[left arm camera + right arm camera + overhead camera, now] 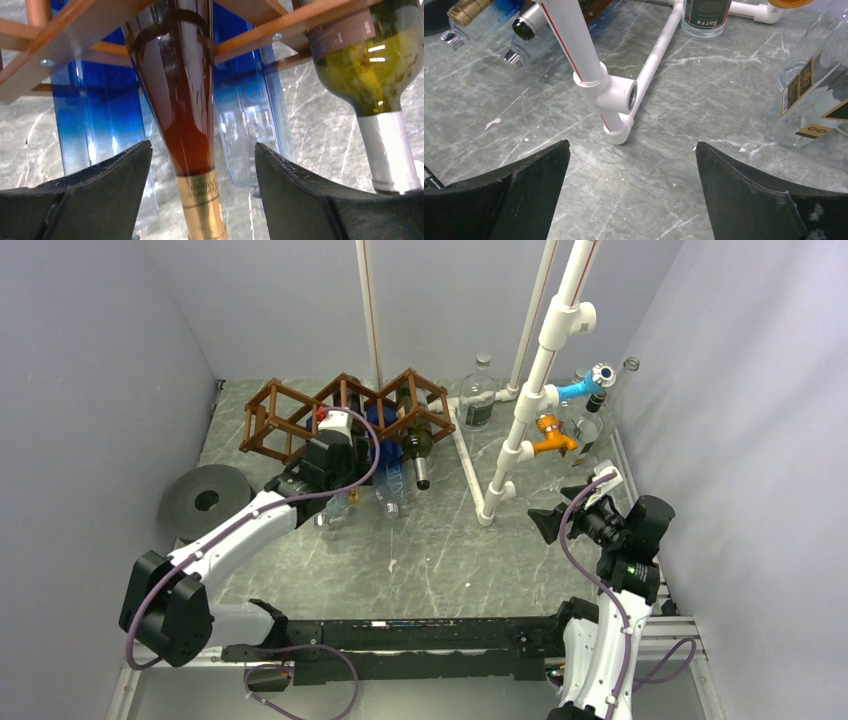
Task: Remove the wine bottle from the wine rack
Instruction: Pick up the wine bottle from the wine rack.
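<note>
The brown wooden wine rack (290, 415) stands at the back left, and its slats (65, 55) cross the top of the left wrist view. An amber wine bottle (177, 90) with a gold foil neck (202, 205) sticks out of a cell toward me. My left gripper (203, 145) is open, one finger on each side of that neck with a gap on both sides. From above, the left gripper (338, 440) is at the rack front and covers this bottle. My right gripper (632, 145) is open and empty over the table at the right (556, 522).
A green bottle (370, 65) with a silver neck lies in the cell to the right, and blue bottles (100, 115) lie behind. A white pipe frame (530, 410) stands mid-right with clear bottles (478, 395) (809, 95) around it. A grey disc (205, 502) sits at the left.
</note>
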You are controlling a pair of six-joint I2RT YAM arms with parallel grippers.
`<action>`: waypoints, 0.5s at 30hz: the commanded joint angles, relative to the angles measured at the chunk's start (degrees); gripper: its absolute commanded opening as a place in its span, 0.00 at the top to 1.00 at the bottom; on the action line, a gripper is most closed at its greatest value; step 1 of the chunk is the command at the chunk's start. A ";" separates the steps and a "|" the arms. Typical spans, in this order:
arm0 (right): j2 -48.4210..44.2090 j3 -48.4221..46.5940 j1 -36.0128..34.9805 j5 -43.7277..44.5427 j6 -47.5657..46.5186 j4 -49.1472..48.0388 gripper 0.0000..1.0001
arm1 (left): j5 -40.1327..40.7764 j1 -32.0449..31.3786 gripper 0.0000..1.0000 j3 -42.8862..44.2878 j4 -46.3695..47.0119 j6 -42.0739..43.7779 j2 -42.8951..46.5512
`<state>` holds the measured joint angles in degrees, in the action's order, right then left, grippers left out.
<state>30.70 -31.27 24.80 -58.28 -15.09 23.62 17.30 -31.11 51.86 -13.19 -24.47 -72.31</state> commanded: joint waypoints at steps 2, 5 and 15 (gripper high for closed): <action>-0.18 -2.84 -0.29 0.45 -1.07 -0.41 0.00 | -3.54 1.92 0.22 1.07 5.99 0.54 -3.10; -0.18 -2.84 -0.39 0.54 -1.17 -0.34 0.00 | -3.12 2.18 0.24 2.04 5.46 0.32 -5.28; -0.02 -2.88 -0.36 0.62 -1.34 -0.33 0.00 | -4.50 3.60 0.31 3.04 6.72 -0.20 -9.34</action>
<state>30.70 -31.86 24.69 -57.84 -15.49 23.97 14.17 -28.03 52.07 -9.34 -24.58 -80.75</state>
